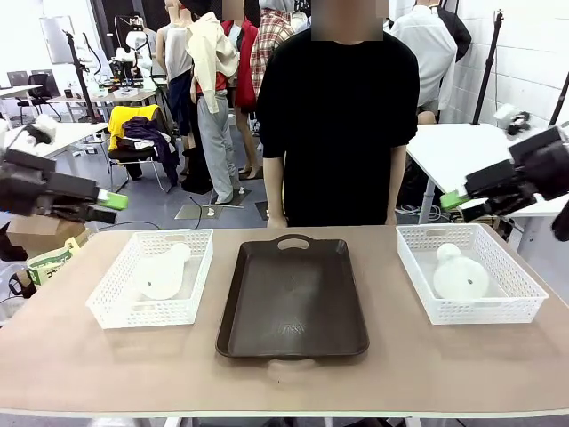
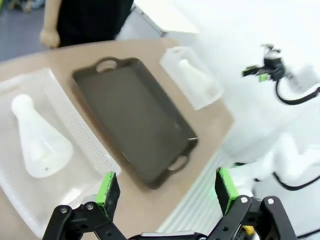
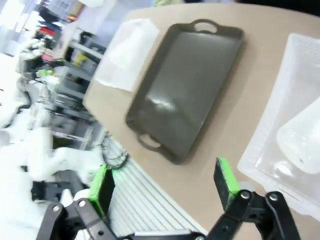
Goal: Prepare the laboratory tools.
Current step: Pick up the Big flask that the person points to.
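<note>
One translucent white conical flask [image 1: 165, 270] lies on its side in the left mesh basket [image 1: 107, 302], and a second flask [image 1: 459, 274] lies in the right basket [image 1: 524, 298]. My left gripper [image 1: 108, 207] hovers open, high above the table's left edge and well clear of its basket. My right gripper [image 1: 462, 206] hangs open above the far right corner. In the left wrist view, the open gripper [image 2: 167, 184] holds nothing, with the near flask [image 2: 37, 142] below to the left. In the right wrist view, the open gripper [image 3: 162, 180] holds nothing and its flask [image 3: 302, 142] lies at the right edge.
A dark brown tray [image 1: 293, 298] with handles lies bare in the middle between the baskets. A person [image 1: 338, 116] in black stands at the far side, hands down by the table edge. Bare tabletop [image 1: 284, 382] runs along the near edge.
</note>
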You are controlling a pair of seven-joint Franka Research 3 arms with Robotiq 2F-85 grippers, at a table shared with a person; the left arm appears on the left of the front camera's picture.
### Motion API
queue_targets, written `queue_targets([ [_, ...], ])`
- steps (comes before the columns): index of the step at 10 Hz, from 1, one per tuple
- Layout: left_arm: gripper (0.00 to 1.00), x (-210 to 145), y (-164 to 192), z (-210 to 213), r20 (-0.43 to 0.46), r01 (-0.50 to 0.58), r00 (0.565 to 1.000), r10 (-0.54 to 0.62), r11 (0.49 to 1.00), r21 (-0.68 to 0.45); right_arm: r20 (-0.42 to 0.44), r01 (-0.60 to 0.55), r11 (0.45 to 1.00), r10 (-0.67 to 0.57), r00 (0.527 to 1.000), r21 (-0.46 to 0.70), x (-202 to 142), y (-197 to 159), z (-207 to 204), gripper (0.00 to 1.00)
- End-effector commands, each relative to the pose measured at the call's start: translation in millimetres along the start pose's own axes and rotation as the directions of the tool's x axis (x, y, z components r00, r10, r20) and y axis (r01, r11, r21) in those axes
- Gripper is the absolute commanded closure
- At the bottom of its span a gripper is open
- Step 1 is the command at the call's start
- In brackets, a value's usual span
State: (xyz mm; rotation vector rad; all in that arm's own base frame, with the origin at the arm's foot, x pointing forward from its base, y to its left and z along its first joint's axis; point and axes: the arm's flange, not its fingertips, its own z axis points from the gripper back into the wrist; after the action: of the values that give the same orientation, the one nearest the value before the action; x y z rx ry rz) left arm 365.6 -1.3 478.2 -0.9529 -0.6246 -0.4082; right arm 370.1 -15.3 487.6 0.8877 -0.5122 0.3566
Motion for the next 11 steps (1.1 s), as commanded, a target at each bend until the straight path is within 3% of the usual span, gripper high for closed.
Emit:
queue_targets([
  [1, 0.00, -5.1, 27.4, 10.8, -0.036, -0.090, 0.995, 0.088, 0.994, -0.059, 0.043, 0.084, 0.988, -0.090, 0.995, 0.130, -3.1, -25.7, 9.2, 0.00],
  [3, 0.00, -6.9, 45.2, 15.1, -0.078, -0.163, 0.985, 0.152, 0.976, -0.147, 0.064, 0.138, 0.979, -0.149, 0.987, 0.152, -12.0, -38.0, 22.1, 0.00],
  [5, 0.00, -15.0, 64.2, 20.1, -0.061, -0.248, 0.969, 0.240, 0.943, -0.221, 0.064, 0.196, 0.963, -0.211, 0.975, 0.186, -20.8, -53.7, 29.4, 0.00],
  [8, 0.00, -32.0, 83.1, 35.9, -0.039, -0.305, 0.951, 0.307, 0.907, -0.290, 0.045, 0.236, 0.943, -0.253, 0.966, 0.232, -29.8, -64.7, 30.4, 0.00],
  [11, 0.00, -37.2, 85.8, 35.7, -0.040, -0.301, 0.952, 0.303, 0.903, -0.307, 0.041, 0.223, 0.942, -0.241, 0.970, 0.250, -29.8, -66.0, 28.6, 0.00],
])
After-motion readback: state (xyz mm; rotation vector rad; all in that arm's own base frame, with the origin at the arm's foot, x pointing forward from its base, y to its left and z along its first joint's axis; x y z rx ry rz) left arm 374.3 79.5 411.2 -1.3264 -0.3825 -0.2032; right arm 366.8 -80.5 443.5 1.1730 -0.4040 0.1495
